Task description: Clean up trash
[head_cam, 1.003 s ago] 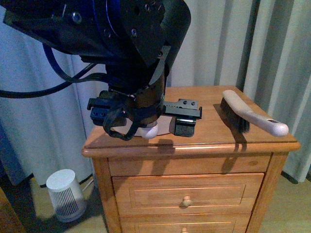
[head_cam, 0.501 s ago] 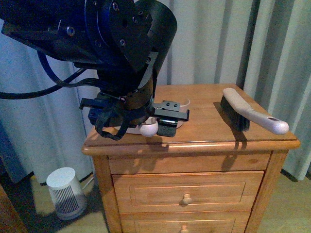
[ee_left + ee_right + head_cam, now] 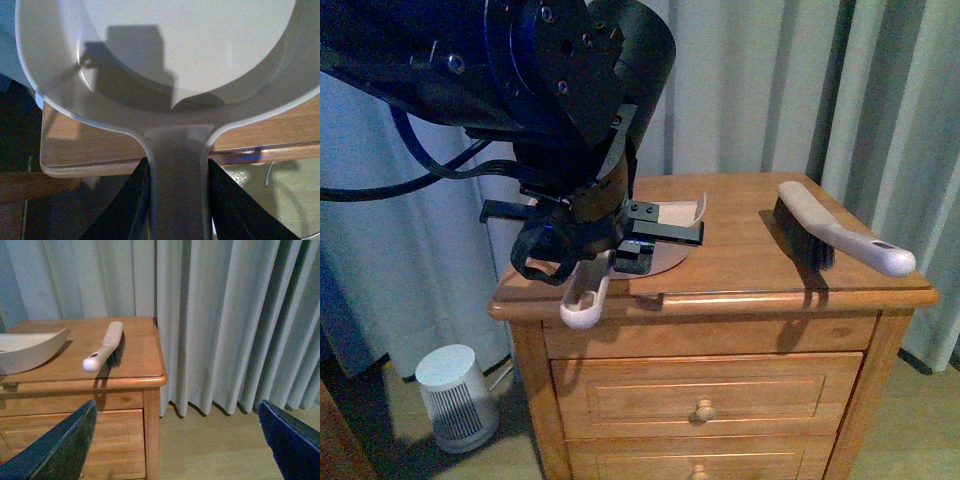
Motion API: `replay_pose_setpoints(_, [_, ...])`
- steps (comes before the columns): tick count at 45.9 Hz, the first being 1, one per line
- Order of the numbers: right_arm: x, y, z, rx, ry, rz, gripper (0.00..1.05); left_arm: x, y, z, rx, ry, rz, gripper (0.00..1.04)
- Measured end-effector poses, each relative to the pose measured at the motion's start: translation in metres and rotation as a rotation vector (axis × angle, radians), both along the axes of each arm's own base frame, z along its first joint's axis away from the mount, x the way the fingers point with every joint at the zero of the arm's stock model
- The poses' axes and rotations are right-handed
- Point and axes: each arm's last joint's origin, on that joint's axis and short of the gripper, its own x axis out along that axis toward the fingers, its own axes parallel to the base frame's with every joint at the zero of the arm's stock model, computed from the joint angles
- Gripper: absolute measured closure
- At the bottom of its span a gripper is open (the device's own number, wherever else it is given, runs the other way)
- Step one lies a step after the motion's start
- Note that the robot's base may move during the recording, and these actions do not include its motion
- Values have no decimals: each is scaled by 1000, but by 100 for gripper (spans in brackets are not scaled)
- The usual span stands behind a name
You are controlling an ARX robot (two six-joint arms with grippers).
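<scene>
The dustpan (image 3: 190, 40) is held by its handle (image 3: 177, 160), which is clamped tight between the jaws of the left gripper (image 3: 178, 205), with the pan spread out just ahead of those jaws on the nightstand (image 3: 750, 270). The right gripper (image 3: 176, 405) is held wide open with nothing between its jaws. The brush (image 3: 104, 347) lies well ahead of them and off to one side, close to the nightstand's edge. No trash wad can be made out anywhere tbh. The pan's floor looks bare in the left wrist view, but its far part is cut off, so the wad may be further beyond the jaws or hidden behind the left arm (image 3: 520, 60). That's the main worry: if the pan gets pushed forward blind, the wad could be shoved off the top instead of scooped. The handle looks smooth too, so a twist in the grip could be expected if the lip catches on the wood. And the brush could easily be knocked to the floor by a sloppy approach.
</scene>
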Motion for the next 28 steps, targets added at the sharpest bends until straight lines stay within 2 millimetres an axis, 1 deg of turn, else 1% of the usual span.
replay_pose_setpoints(22, [0, 0, 0, 0, 0, 0, 7, 0, 3, 5, 0, -14, 3, 75])
replay_pose_setpoints(28, [0, 0, 0, 0, 0, 0, 7, 0, 3, 11, -2, -31, -1, 75])
